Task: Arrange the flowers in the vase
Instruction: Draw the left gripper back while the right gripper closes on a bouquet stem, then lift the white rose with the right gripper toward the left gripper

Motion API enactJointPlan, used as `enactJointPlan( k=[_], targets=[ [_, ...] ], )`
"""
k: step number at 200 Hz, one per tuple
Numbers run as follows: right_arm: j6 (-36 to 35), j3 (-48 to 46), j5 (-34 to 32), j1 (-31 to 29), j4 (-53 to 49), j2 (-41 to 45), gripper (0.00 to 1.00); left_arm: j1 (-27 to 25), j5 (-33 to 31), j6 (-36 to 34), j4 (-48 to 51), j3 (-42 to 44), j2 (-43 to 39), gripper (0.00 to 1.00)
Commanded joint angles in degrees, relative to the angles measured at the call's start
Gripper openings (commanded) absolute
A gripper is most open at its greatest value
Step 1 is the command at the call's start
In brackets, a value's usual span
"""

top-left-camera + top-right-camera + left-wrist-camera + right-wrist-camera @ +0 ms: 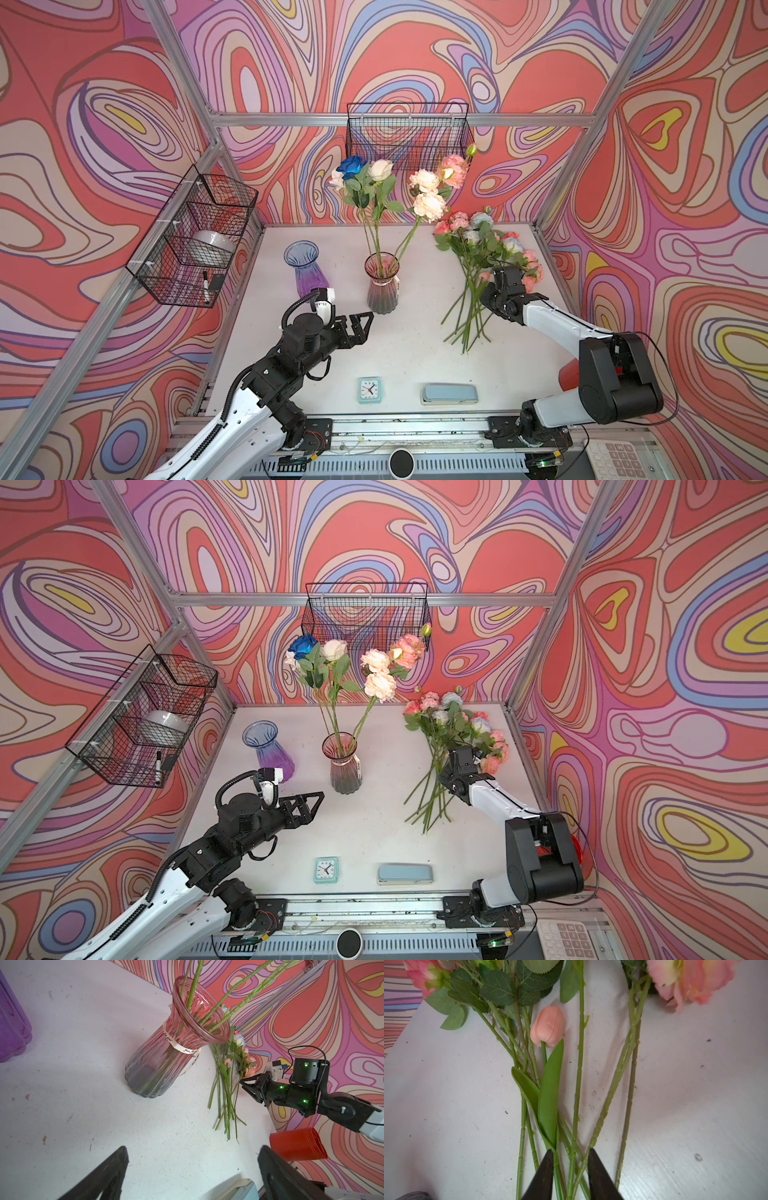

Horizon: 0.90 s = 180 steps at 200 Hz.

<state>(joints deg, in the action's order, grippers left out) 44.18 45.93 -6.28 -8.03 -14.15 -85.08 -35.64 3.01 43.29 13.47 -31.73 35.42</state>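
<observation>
A few long-stemmed flowers [424, 195] with blue, cream and peach heads are already standing in the ribbed pink glass vase [382, 286] at mid-surface. The larger bundle of pink and pale blue flowers [482, 257] is lying on the white surface [399, 353] to its right. The right fingers [544, 1178] are straddling several crossed stems at once, narrowed but not touching each other; whether they are gripping cannot be told. The left fingers [104, 1178] are hanging wide apart and empty beside the vase. An empty purple glass vase [305, 270], a small mint clock [369, 390] and a pale blue stapler [449, 394] are sitting clear. The tangled stems are probably going to be the snag.
</observation>
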Motion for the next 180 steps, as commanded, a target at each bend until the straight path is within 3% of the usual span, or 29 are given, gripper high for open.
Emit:
enactJointPlan(
  k=[1, 86, 137, 180],
  targets=[
    [-0.04, 2.08, 1.31, 1.19, 1.83, -3.55, 0.28, 0.13, 0.09, 0.5, -0.82, 0.79, -0.65, 1.0],
    [-1.15, 8.68, 1.47, 2.53, 0.62, -14.23, 0.23, 0.13, -0.81, -0.13, 0.49, 0.35, -1.76, 1.0],
    [-1.39, 8.49, 1.54, 2.58, -0.26, -15.93, 0.2, 0.16, -0.81, -0.44, 1.11, -0.18, -1.71, 1.0],
    [-2.24, 8.56, 0.73, 2.61, -0.95, -14.46, 0.05, 0.13, -0.95, -0.71, 1.28, -0.7, -1.84, 1.0]
  ],
)
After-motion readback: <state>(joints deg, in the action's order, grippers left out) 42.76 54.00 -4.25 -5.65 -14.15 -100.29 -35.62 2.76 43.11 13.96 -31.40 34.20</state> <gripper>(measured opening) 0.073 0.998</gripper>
